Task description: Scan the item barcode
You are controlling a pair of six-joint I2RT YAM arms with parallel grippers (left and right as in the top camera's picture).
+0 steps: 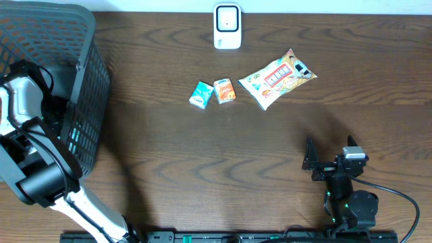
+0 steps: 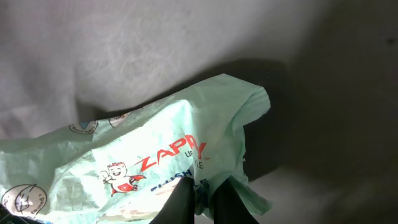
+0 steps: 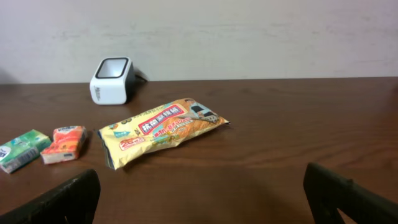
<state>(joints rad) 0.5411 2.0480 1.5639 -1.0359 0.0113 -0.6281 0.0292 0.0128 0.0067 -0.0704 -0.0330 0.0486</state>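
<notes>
In the left wrist view, a pale green plastic packet [image 2: 143, 155] with red "ZAPPY" lettering and a cartoon figure lies against a grey liner. My left gripper [image 2: 204, 190] is shut on its right-hand edge, and the film bunches between the two dark fingers. From overhead, the left arm [image 1: 27, 108] reaches down into the dark mesh basket [image 1: 91, 74], which hides the gripper and packet. The white barcode scanner [image 1: 227, 27] [image 3: 112, 79] stands at the table's far middle. My right gripper [image 1: 329, 164] [image 3: 202, 190] hangs open and empty near the front right.
A yellow snack packet [image 1: 277, 79] [image 3: 163, 129] lies right of centre. A small teal box [image 1: 201, 94] [image 3: 22, 149] and a small orange box [image 1: 225, 90] [image 3: 64, 144] sit side by side left of it. The basket fills the table's left end.
</notes>
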